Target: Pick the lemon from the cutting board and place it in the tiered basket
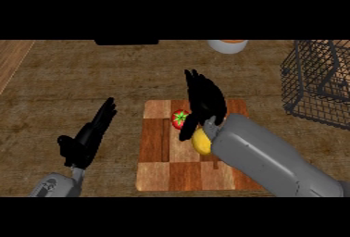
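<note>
- Can't make out any lettering or logo on anything, fwiw.
- Found the lemon [200,142] just right of the frame's middle. Lying on the cutting board [156,152], half tucked under the right hand [205,99] and its grey forearm [273,162].
- About that right hand: spread over the board's upper right part, fingers stretched toward the top of the frame, not curled. Thumb angled down-left, just beside the lemon. Not wrapped round the fruit.
- Spotted a tomato [180,119] with a green top just up-left of the lemon. Also on the board, close against the thumb side of the hand.
- Over at lower left, off the board: left hand [87,136], fingers straight and pointing up-right, holding nothing, resting over the counter [82,74].
- Wire basket [311,92] at the right edge, upper part, cut off by the frame. Well apart from the board, with bare counter between.
- Up at the top edge: white bowl [228,46] with an orange inside, and left of it a dark thing [126,42], too cropped to identify.
- Plenty of bare counter above the board and to its left. Little room below the board's lower edge, near the bottom of the view, with the lower right corner hidden under the forearm.
- Lighter wood strip [12,60] in the upper left corner.
</note>
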Controlling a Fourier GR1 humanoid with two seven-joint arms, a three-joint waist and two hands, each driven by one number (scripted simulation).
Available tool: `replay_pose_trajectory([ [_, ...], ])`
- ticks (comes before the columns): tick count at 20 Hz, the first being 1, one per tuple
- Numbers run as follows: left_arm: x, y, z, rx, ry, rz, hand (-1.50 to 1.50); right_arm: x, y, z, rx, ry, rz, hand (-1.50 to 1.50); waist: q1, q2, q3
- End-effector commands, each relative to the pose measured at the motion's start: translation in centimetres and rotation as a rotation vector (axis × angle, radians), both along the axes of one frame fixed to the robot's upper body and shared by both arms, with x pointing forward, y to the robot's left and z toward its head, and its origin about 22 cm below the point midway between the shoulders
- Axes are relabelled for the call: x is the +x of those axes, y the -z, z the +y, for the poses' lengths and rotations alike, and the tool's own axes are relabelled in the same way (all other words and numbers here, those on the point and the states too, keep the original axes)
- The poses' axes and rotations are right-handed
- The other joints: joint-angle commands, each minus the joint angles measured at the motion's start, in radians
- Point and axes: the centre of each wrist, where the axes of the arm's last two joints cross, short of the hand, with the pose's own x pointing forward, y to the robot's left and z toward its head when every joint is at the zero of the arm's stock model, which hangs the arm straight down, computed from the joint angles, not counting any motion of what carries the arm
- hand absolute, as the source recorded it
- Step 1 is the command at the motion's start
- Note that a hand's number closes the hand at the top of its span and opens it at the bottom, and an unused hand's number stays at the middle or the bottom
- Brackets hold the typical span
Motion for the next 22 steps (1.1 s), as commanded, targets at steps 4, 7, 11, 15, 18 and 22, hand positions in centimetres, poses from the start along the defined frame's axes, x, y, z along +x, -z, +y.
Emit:
replay_pose_trajectory([
  [4,0.1,0.9,-0.4,-0.004,-0.007,-0.012,0.00,-3.4,-7.2,4.2,-0.188,-0.011,0.154,-1.50,-0.004,0.015,0.007],
  [7,0.4,0.0,0.5,-0.010,0.001,-0.019,0.00,-3.7,-7.4,5.2,-0.231,0.042,0.168,-1.50,0.009,0.017,0.007],
  [11,-0.8,0.9,-0.7,-0.008,0.021,-0.020,0.00,-3.8,-7.1,4.9,-0.214,0.096,0.129,-1.50,0.009,0.016,0.007],
  [15,-0.4,0.4,1.2,0.009,-0.008,-0.026,0.00,-3.5,-4.5,3.9,-0.330,0.128,0.141,-1.50,-0.003,0.010,0.006],
  [18,0.2,-0.3,0.3,0.003,0.001,-0.028,0.00,-2.7,-2.0,2.9,-0.356,0.198,0.195,-1.50,0.005,0.018,0.008],
  [22,-0.3,-0.4,1.0,0.004,0.013,-0.018,0.00,-1.8,-0.2,0.6,-0.338,0.226,0.245,-1.50,0.017,0.024,0.009],
])
